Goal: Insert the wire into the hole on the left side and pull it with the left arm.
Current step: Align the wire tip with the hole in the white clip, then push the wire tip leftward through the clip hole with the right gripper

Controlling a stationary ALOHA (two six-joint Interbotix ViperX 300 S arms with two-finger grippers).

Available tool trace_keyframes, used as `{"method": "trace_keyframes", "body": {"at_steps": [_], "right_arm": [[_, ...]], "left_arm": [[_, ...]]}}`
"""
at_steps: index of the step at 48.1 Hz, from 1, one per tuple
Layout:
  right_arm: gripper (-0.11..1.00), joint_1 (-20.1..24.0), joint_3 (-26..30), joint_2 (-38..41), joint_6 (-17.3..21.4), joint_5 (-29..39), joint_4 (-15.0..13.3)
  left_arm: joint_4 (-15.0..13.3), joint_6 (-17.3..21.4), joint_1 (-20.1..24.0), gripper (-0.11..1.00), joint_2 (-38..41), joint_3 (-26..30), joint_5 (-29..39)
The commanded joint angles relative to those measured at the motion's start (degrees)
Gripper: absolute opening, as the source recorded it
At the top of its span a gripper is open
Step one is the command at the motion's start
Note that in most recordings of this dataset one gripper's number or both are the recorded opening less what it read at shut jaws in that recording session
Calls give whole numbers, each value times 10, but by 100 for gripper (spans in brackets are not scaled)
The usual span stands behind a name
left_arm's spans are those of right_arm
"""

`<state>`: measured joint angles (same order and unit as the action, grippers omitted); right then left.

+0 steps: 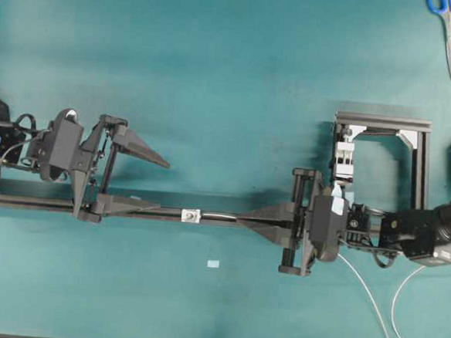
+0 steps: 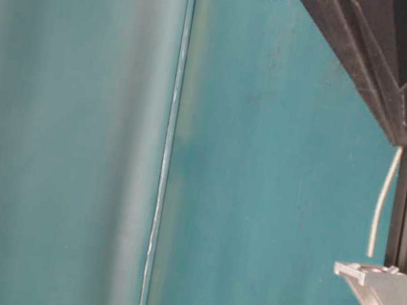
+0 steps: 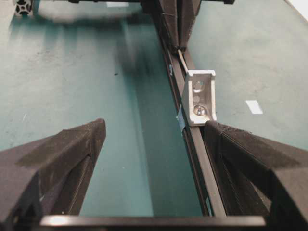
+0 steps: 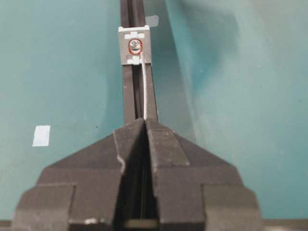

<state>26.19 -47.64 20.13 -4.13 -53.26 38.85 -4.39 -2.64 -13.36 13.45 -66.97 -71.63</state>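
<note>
From your right wrist view, nearest you is the right claw (image 4: 145, 126), fingers pressed together and pinching the wire (image 4: 144, 91) at their tips. The wire's stiff tip runs straight out from those tips, long axis parallel to the black rail (image 4: 130, 103) and lying just above it, pointing at the small bracket (image 4: 134, 45) bolted on the rail. The tip reaches the bracket's near face; you cannot tell from this view whether it has entered the hole. The wire reads very thin, pale whitish-grey and straight along this exposed stretch. In the table-level view the same stretch (image 2: 383, 200) shows a slight bend and ends just at the bracket's edge (image 2: 379, 292). In the left wrist view the hole (image 3: 198, 86) shows as a round opening in the bracket's upright face, with the wire behind it. Beyond the bracket, the left claw (image 1: 165, 186) is spread wide, one finger (image 1: 126, 203) along the rail and the other (image 1: 140, 147) well off it over the teal desk (image 1: 216, 75), holding nothing. In the overhead view, behind the right arm, the slack wire (image 1: 371, 303) curves across the desk toward the lower right. A pale tape scrap (image 1: 213, 263) lies near the rail; a black square frame (image 1: 397, 150) and scissors (image 1: 450, 30) sit farthest out.
</note>
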Motion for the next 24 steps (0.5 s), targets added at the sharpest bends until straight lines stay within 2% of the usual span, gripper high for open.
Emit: {"method": "trace_keyframes", "body": {"at_steps": [1, 24], "right_arm": [[-8, -2, 4, -4, -2, 9, -4], [-8, -6, 13, -4, -4, 15, -6]], "left_arm": [[1, 1, 0, 65, -11, 4, -2], [1, 1, 0, 65, -11, 4, -2]]}}
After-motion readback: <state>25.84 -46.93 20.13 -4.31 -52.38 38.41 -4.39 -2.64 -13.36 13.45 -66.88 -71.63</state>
